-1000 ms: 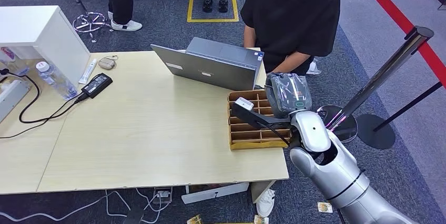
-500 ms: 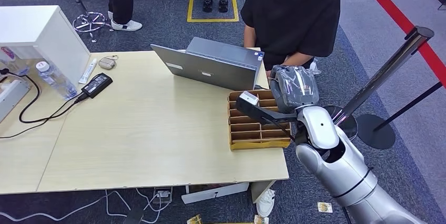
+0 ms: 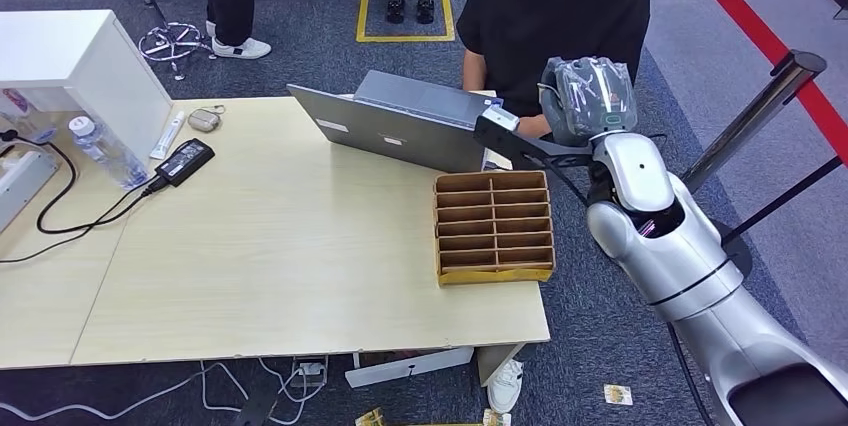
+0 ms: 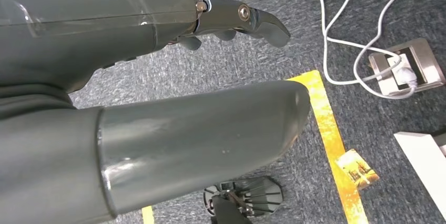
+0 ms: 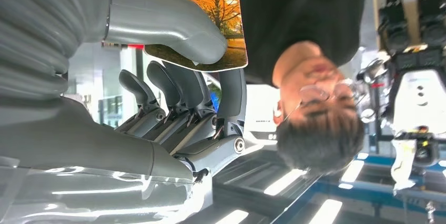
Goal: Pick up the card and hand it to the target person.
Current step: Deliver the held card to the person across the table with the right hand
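Pinching the glossy autumn-photo card [image 5: 210,19] between grey thumb and dark fingers, the right hand [image 5: 173,71] lifts it at upper centre before the black-shirted person [image 3: 560,16].

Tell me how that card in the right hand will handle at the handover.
The card looks thin and flat under the thumb of the right hand, so probably light and fairly stiff. Its printed face seems glossy, so it may slide if the pinch loosens. Much of it juts past the thumb, so the person could likely take that edge.

Glossy printed card [image 5: 210,19]; matt pale wood-look table [image 3: 280,246]; cardboard-looking divided tray [image 3: 493,273].
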Tool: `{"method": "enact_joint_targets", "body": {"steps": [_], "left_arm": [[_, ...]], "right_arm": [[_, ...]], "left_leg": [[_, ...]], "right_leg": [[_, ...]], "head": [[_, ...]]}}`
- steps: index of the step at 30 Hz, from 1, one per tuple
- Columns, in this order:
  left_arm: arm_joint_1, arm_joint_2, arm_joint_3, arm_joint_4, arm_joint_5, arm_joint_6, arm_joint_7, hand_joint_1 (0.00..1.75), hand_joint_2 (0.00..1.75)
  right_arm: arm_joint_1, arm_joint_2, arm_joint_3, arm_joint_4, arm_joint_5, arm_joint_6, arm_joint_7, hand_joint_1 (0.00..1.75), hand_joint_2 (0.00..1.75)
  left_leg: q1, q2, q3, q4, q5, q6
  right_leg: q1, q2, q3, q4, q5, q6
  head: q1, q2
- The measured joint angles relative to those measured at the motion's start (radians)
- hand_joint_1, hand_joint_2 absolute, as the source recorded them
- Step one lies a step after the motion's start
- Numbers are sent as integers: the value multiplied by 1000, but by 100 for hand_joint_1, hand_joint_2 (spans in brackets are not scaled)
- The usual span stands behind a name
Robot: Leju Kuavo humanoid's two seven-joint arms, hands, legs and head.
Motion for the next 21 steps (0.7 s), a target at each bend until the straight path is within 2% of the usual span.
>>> {"method": "enact_joint_targets", "body": {"steps": [10,21], "left_arm": [[-29,-2,-22,0,-23,-13,17,0,0],[-40,-6,-39,0,-33,-22,26,0,0]], "right_arm": [[-127,21,16,241,14,-121,-65,151,175],[-151,80,42,481,15,-170,-110,146,175]], "left_leg": [[0,-1,-1,0,0,0],[0,-2,-1,0,0,0]], "right_leg": [[0,-1,0,0,0,0],[0,-1,-1,0,0,0]], "head": [[0,0],[0,0]]}}
